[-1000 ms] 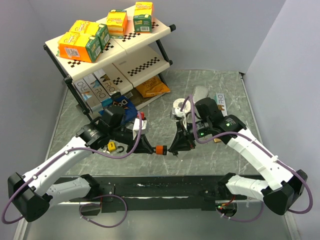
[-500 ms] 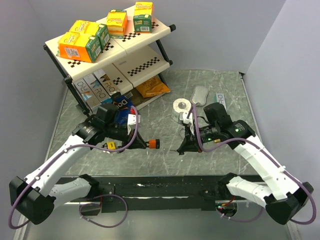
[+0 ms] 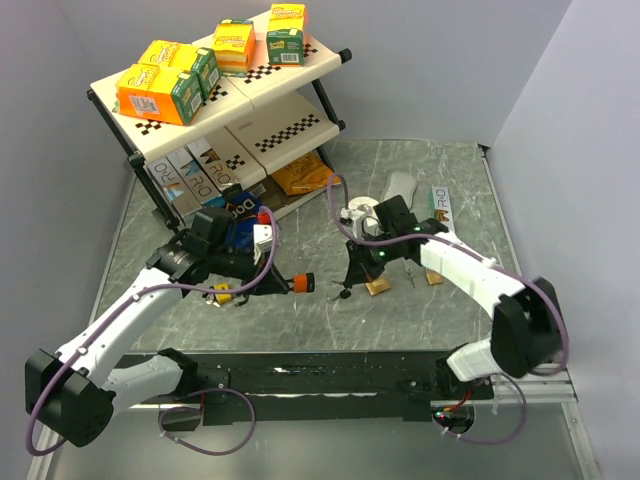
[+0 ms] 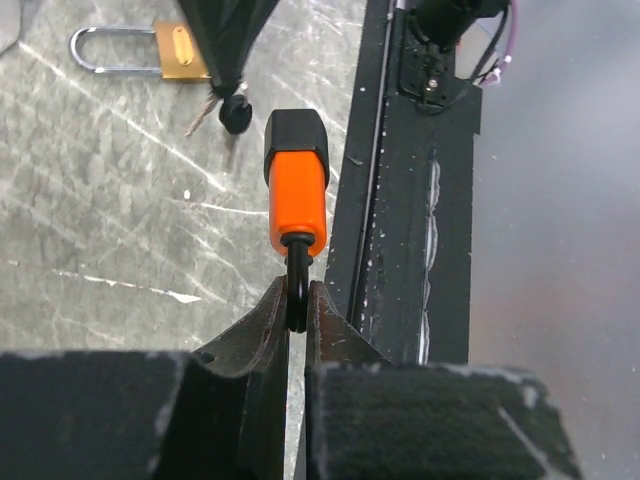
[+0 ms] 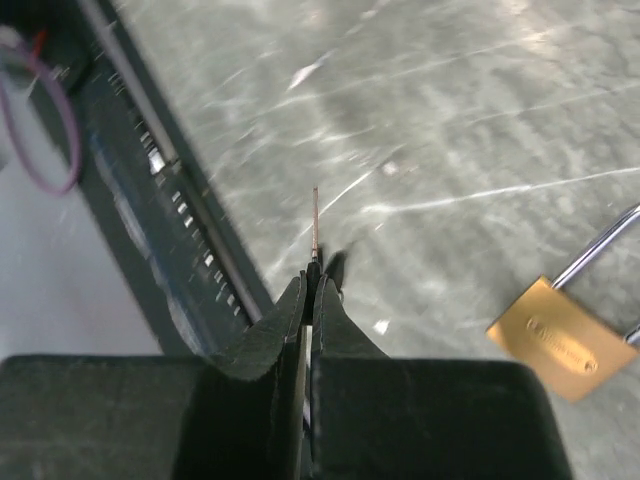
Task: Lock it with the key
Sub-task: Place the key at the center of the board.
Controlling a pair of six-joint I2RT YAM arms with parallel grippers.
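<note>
The orange padlock (image 4: 296,180), pinched by its shackle (image 4: 297,262) in my left gripper (image 4: 297,300), points its black end toward the key (image 5: 315,225) clamped in my nearby right gripper (image 5: 309,285)

My arms (image 3: 140,303) wear white shells between bulky black joints (image 3: 62,398), with purple cables (image 3: 273,245) looping along them. My fingers (image 4: 258,345) are matte black, tapering to narrow wedges.
</note>
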